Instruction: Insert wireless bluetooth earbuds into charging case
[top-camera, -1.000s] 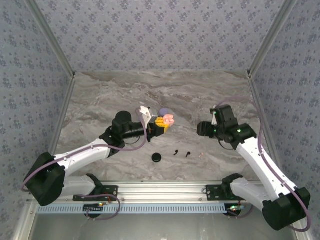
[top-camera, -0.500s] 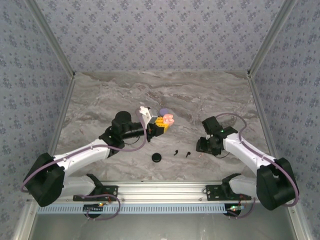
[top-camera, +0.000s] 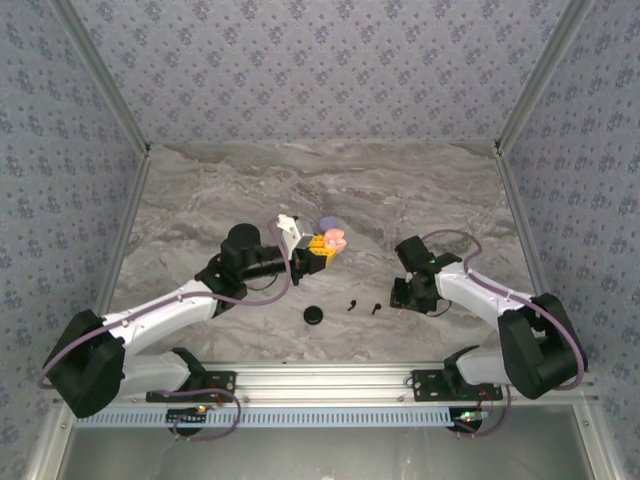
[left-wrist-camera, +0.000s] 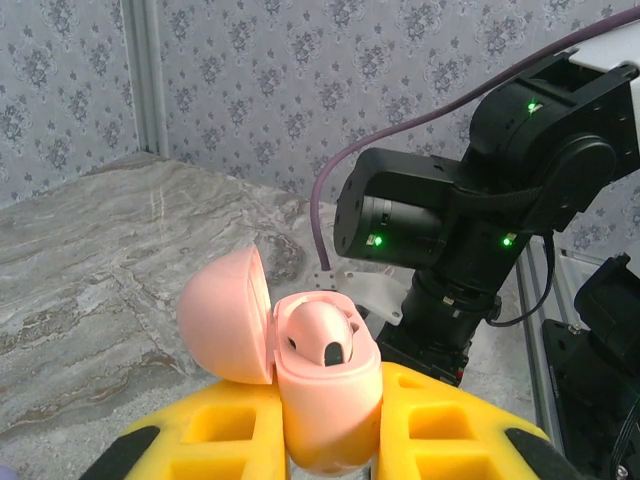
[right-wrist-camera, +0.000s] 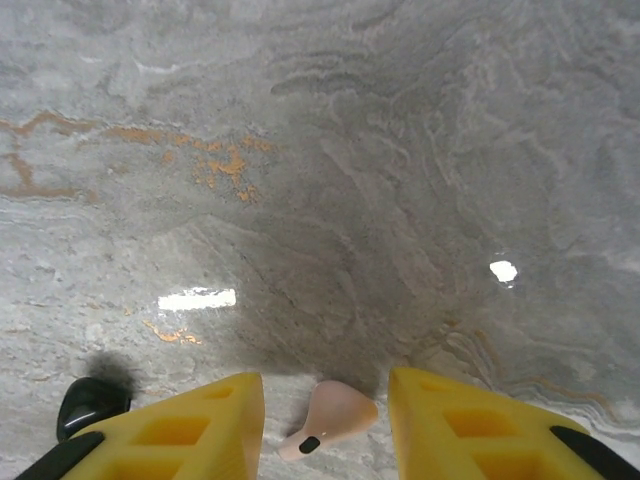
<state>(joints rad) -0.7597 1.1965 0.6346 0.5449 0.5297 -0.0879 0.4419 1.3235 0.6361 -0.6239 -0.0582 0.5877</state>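
Note:
My left gripper is shut on a pale pink charging case, held above the table with its lid swung open to the left. One pink earbud sits in the case's well. In the top view the case is at mid-table. My right gripper is low over the marble and stands open, its yellow fingers on either side of a loose pale pink earbud, with a gap on both sides. Two black earbuds lie left of the right gripper.
A black round disc lies near the front, left of the black buds. A lilac piece sits just behind the held case. One black bud shows at the right wrist view's lower left. The right arm looms close ahead of the left gripper.
The right arm has swung down and inward to the table near the front, and its jaws have narrowed around the pink earbud. The left arm and case have not moved.

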